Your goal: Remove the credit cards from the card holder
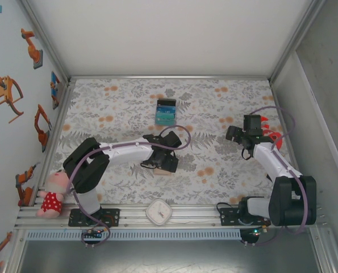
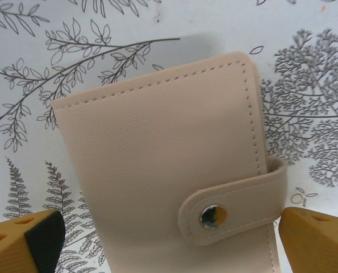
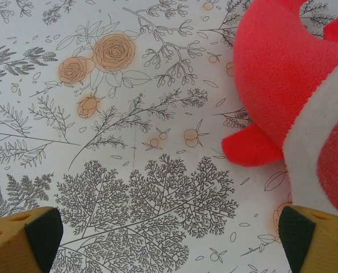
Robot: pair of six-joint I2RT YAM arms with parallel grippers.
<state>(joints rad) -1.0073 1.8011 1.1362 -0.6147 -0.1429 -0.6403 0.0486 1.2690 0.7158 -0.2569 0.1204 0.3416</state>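
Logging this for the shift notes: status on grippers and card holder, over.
Left gripper open over card holder. Holder snapped shut on the table. Right gripper open, red plush toy beside it. Nothing blocking.

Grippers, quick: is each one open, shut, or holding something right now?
Left gripper: open, fingers straddling the closed card holder, not clamped on it.
Right gripper: open, holding nothing, beside the red plush toy.

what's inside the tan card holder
Cannot be seen: the card holder lies closed on the floral cloth, its strap snapped shut. Only the tan cover shows; whatever is inside is covered.
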